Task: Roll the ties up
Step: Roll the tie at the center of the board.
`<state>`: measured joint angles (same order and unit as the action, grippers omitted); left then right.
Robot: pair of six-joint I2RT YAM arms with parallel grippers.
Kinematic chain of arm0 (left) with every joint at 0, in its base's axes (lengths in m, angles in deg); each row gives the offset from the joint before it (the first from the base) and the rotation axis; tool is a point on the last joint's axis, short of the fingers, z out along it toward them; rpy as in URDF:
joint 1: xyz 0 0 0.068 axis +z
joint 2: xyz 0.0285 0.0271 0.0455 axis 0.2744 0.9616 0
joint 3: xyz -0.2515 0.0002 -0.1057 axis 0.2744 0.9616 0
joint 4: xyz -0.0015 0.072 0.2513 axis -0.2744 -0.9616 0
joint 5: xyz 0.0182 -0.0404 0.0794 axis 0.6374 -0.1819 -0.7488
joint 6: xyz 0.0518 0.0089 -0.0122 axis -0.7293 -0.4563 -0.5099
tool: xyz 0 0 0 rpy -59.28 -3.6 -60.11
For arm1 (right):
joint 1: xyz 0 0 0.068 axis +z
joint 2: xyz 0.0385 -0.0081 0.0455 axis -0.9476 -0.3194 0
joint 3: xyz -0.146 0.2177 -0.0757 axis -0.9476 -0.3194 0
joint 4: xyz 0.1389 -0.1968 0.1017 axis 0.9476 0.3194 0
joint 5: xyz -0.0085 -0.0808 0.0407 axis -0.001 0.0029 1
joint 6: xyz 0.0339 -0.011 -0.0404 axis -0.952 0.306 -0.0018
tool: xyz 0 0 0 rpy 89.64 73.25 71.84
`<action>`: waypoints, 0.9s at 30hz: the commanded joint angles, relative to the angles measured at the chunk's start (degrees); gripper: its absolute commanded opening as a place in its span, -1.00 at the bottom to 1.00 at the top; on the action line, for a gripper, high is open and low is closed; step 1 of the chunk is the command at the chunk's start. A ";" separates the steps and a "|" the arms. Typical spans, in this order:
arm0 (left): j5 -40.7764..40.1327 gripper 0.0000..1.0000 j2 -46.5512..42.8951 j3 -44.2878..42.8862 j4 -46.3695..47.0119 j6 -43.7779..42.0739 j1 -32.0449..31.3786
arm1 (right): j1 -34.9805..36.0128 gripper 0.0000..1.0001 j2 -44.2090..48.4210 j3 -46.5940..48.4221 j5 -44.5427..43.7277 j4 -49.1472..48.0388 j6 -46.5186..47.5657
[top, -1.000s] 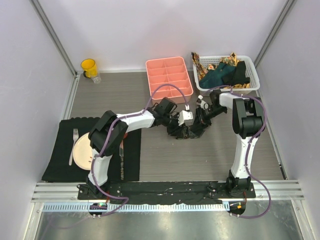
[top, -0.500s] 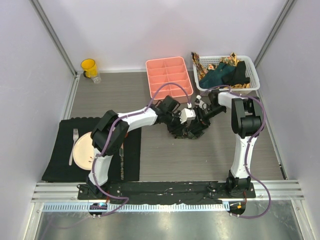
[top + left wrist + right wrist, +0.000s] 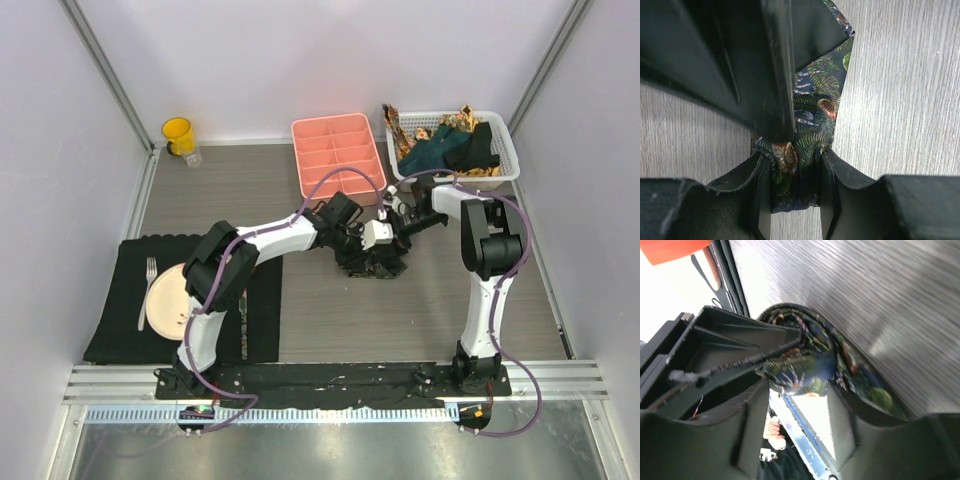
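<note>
Left wrist shows glossy, fern-printed tie, bunched.

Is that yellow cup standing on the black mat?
No, the yellow cup stands at the back left, well apart from the black placemat at the front left.

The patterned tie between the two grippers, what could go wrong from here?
1. The patterned tie sits bunched between the jaws of the left gripper. If they slacken, the loose coil seen in the right wrist view could spring open.
2. The right gripper is pressed close against the left one on the same fabric, so the jaws might knock each other or pull the roll askew.
</note>
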<state>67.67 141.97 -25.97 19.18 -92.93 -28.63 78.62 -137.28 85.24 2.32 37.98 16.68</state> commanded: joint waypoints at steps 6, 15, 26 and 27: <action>-3.36 -0.49 3.63 0.19 -8.73 -1.48 0.26 | 1.46 -0.21 0.74 -2.56 -2.17 -2.55 -0.14; -2.74 -0.21 2.66 -0.43 -8.03 -0.69 0.35 | -0.12 -0.99 -2.95 -5.20 -10.96 -0.26 7.41; -2.04 -0.63 3.19 0.36 -9.70 -2.97 0.17 | -1.89 0.05 2.40 -4.41 0.18 0.53 3.82; -1.95 -0.63 3.19 0.53 -9.87 -3.32 0.17 | -1.80 0.09 3.36 -4.32 1.24 0.53 3.29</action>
<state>68.50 142.76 -27.39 16.51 -94.33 -29.11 77.11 -138.19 81.11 2.39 37.39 20.09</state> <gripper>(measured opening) 0.420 0.499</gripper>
